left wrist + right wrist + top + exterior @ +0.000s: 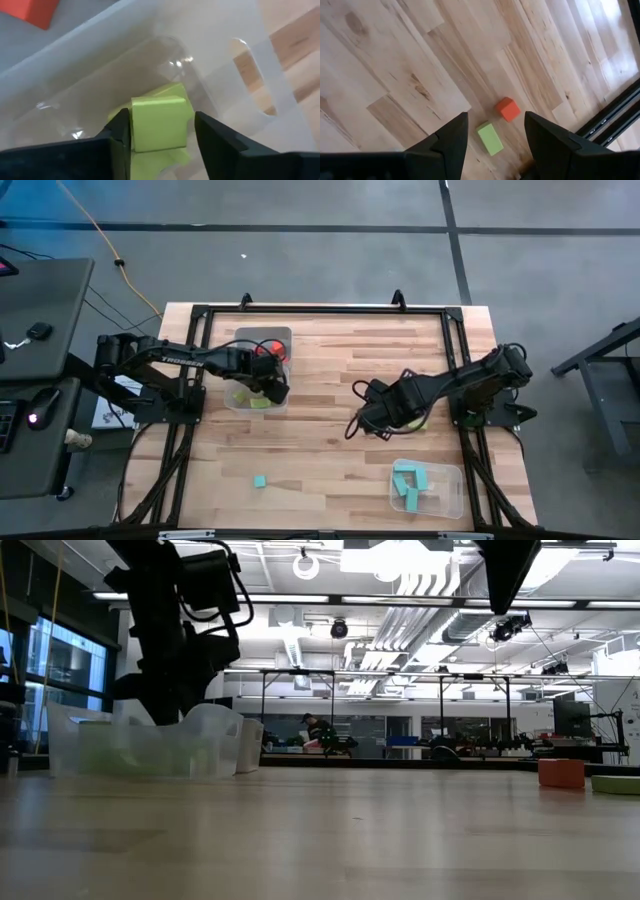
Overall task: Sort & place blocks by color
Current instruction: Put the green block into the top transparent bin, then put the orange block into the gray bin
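While the high view shows lime blocks in the clear tub (243, 394), the left wrist view shows a lime green block (159, 123), matte and square-edged, between the parted fingers of the left end effector (162, 135), over more lime pieces. The right end effector (496, 131) hangs open above the wooden desk (330, 430), over one lime bar (490, 138) and one red cube (507, 109). One teal cube (259, 481) lies alone.
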Robot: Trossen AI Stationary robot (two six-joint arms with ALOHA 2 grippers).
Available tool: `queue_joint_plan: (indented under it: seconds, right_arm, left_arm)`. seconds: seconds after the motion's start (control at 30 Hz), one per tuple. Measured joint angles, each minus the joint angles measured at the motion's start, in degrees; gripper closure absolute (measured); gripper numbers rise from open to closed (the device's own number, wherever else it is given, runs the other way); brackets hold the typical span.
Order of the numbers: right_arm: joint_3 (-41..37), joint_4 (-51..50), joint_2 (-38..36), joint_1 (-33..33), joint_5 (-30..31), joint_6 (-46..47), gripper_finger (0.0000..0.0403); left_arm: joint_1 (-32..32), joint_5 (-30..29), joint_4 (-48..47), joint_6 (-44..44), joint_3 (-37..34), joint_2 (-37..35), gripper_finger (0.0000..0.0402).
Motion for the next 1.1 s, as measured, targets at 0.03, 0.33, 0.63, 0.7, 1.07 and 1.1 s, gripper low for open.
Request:
queue_joint_plan:
  seconds: [0.03,0.33,0.63,0.7,1.07,1.1]
  right_arm:
    - [0.0,0.0,0.0,0.24,-0.04,0.16,0.0217]
    - [0.0,0.02,-2.35,2.46,2.34,6.98,0.0217]
    - [-3.4,0.07,-10.36,6.07,7.3,22.67,0.0217]
    - [-7.16,0.05,-12.94,6.56,7.03,26.4,0.0217]
    - [-28.24,5.86,-29.0,9.2,4.53,47.37,0.0217]
    - [-29.8,6.81,-30.02,9.2,3.81,48.5,0.0217]
  left_arm:
    - [-0.02,0.45,-0.19,0.54,0.41,0.0,0.0255]
    - [-0.02,-0.33,-7.27,3.83,6.92,-0.02,0.0234]
    - [-0.02,-4.73,-14.33,7.99,14.63,-0.07,0.0234]
    - [-0.02,-4.91,-14.36,9.26,16.59,-0.07,0.0234]
    - [-0.02,-7.53,-14.28,16.01,26.86,-0.07,0.0234]
    - [-0.02,-7.54,-14.27,16.15,27.54,-0.07,0.0234]
